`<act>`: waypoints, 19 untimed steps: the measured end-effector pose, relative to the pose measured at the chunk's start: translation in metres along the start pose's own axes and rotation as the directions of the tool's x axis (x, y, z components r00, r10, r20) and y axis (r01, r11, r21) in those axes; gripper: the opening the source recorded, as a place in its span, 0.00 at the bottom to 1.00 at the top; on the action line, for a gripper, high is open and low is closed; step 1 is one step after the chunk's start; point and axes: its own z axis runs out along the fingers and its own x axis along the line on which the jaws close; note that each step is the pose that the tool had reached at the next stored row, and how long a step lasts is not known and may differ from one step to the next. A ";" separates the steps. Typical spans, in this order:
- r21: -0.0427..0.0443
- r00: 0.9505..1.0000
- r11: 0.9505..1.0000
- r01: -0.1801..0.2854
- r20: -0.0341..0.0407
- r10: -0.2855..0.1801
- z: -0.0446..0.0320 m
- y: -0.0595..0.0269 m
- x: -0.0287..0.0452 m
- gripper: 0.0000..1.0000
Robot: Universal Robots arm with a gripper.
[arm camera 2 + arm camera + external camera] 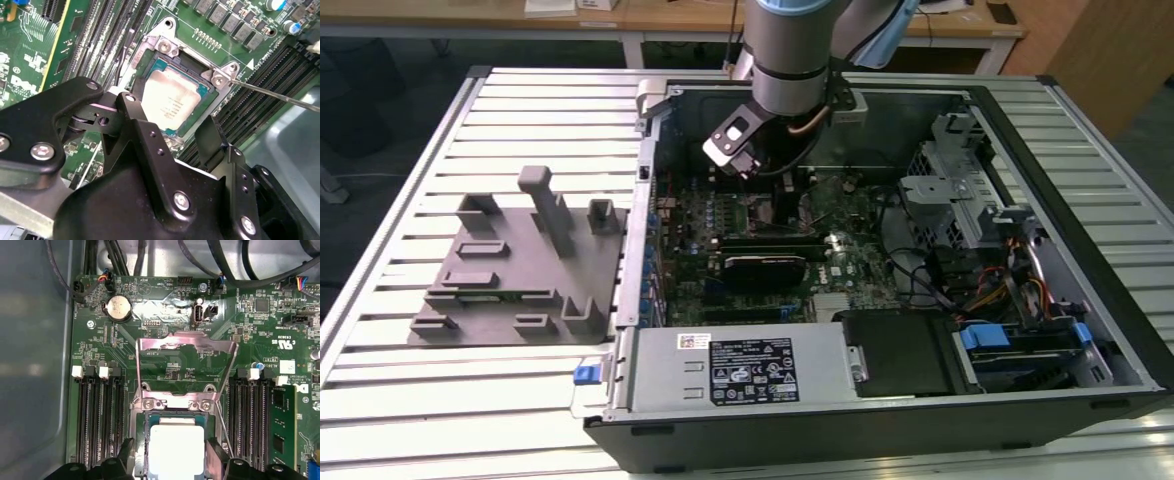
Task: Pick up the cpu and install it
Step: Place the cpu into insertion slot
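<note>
The cpu (172, 106), a small square chip with a silvery top, lies flat in the metal-framed socket (167, 47) on the green motherboard. It also appears in the first wrist view, cpu (177, 450), below the raised load plate (185, 347). My gripper (167, 116) hovers just over the chip, its two black fingers (145, 135) spread to either side and gripping nothing. In the first wrist view the gripper (170, 450) straddles the chip. In the exterior view the gripper (778, 188) reaches down into the open computer case (1067, 130).
The socket's thin lever (280, 95) sticks out sideways. Memory slots (100, 420) flank the socket on both sides. A grey fixture (507, 270) lies on the slatted table at the exterior view's left. The power supply (754, 370) and cables (1014, 280) fill the case's near side.
</note>
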 end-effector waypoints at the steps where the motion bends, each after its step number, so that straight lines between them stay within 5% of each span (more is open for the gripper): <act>1: 0.000 1.000 1.000 0.000 0.000 0.000 -0.0015 0.0001 0.0000 0.67; 11: 0.000 1.000 1.000 0.000 0.000 0.000 -0.0038 0.0002 0.0000 0.66; 19: 0.000 1.000 1.000 0.000 0.000 0.000 -0.0038 0.0002 0.0000 0.36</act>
